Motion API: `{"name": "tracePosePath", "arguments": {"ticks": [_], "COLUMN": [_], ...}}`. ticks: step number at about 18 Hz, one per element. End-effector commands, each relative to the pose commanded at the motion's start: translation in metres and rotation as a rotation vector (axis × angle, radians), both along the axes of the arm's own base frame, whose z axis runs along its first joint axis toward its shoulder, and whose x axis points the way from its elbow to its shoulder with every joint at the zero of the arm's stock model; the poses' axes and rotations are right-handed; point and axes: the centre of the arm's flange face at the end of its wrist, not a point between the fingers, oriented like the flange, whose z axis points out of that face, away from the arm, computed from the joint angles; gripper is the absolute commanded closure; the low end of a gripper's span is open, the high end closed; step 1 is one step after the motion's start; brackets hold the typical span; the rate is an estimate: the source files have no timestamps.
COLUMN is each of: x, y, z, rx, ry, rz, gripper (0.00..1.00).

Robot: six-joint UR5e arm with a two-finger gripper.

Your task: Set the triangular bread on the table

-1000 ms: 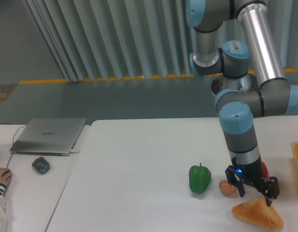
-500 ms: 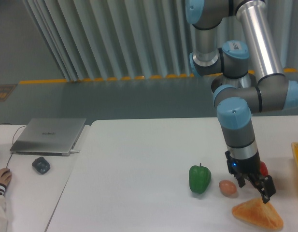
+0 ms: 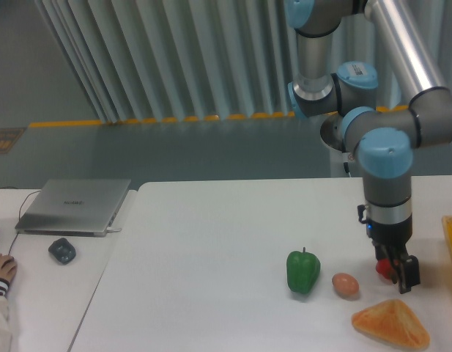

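On the white table (image 3: 211,242) the triangular bread (image 3: 391,324) lies flat and released, so placement looks done, while the gripper (image 3: 398,276) hangs above, jaw state unclear.

Almost no readable text.
Only a faint light mark on the closed grey laptop (image 3: 73,205), lying on the adjoining desk beyond the left edge of the tabletop, too small and blurred to read. Likewise tiny illegible print on the blue joint caps of the arm (image 3: 357,71). No labels, numbers or signs on the tabletop (image 3: 211,279).
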Motion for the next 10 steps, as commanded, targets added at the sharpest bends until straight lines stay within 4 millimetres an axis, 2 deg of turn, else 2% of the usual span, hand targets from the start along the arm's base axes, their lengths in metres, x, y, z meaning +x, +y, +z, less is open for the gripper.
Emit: {"name": "tracePosePath", "arguments": {"ticks": [4, 10], "x": [-0.009, -0.008], "y": [-0.015, -0.017], "z": [0.005, 0.001], "rx": [-0.039, -0.044], "ry": [-0.001, -0.007], "rz": [-0.066, -0.088], "gripper": [0.00, 0.00]}}
